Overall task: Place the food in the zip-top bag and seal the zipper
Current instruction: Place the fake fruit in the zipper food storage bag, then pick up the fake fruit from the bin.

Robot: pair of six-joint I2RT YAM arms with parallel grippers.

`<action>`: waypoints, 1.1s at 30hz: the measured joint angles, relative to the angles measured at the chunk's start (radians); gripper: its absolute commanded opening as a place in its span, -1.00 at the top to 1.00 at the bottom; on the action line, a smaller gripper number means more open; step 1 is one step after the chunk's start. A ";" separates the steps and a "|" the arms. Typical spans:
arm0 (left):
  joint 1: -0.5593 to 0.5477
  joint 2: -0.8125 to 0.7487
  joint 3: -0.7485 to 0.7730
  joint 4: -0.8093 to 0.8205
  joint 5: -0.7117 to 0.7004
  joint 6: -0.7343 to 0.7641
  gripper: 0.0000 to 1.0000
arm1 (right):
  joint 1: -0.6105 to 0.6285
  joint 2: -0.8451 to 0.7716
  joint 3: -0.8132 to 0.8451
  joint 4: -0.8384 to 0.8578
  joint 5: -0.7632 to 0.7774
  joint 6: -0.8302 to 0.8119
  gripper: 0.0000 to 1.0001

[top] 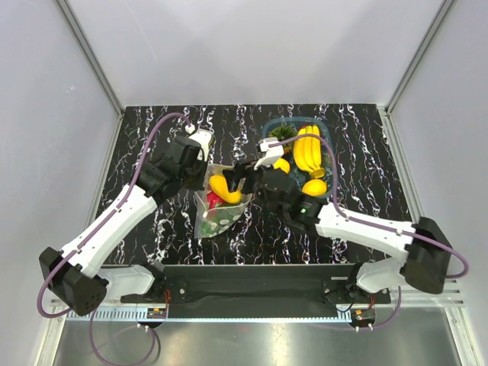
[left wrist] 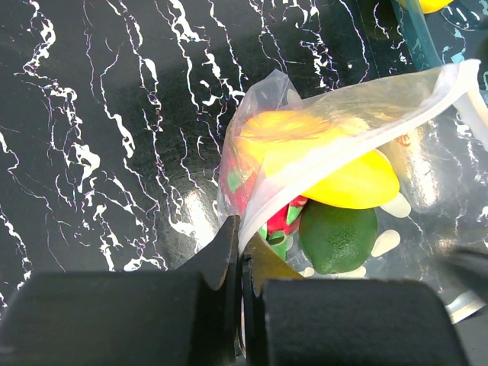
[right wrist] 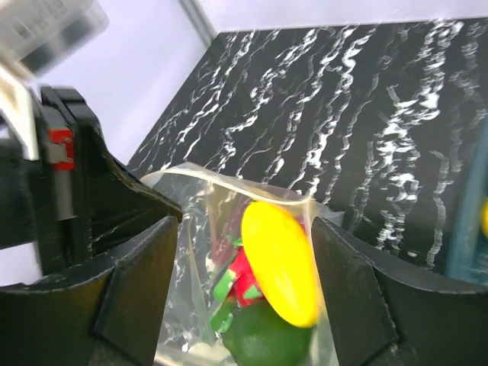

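Note:
The clear zip-top bag (top: 216,207) lies on the black marbled table, mouth held up. My left gripper (left wrist: 242,255) is shut on the bag's mouth edge, where the whitish zipper (left wrist: 255,216) runs; in the top view this gripper (top: 207,175) is at the bag's upper left. Inside the bag are a yellow fruit (left wrist: 343,179), the pink-red dragon fruit (left wrist: 284,216) and a green fruit (left wrist: 338,238). My right gripper (right wrist: 244,282) is open just above the bag's mouth (right wrist: 229,180). The yellow fruit (right wrist: 280,261) sits in the bag, clear of its fingers, above the dragon fruit (right wrist: 245,276).
The dark teal basket (top: 330,145) stands at the back right, right beside my right gripper (top: 238,180). It holds bananas (top: 307,149), more yellow fruits (top: 314,187) and a green leafy piece (top: 282,131). Grey walls enclose the table.

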 measured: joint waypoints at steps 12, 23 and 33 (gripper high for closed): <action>0.004 0.000 0.000 0.000 0.000 0.000 0.96 | -0.243 -0.235 0.007 -0.434 -0.065 0.072 -0.75; 0.005 0.000 0.000 0.000 0.002 0.000 0.96 | -0.520 -0.177 0.024 -0.645 -0.180 0.064 -0.98; 0.005 0.000 0.000 0.000 0.010 0.000 0.96 | -0.588 0.061 0.105 -0.648 -0.277 0.074 -1.00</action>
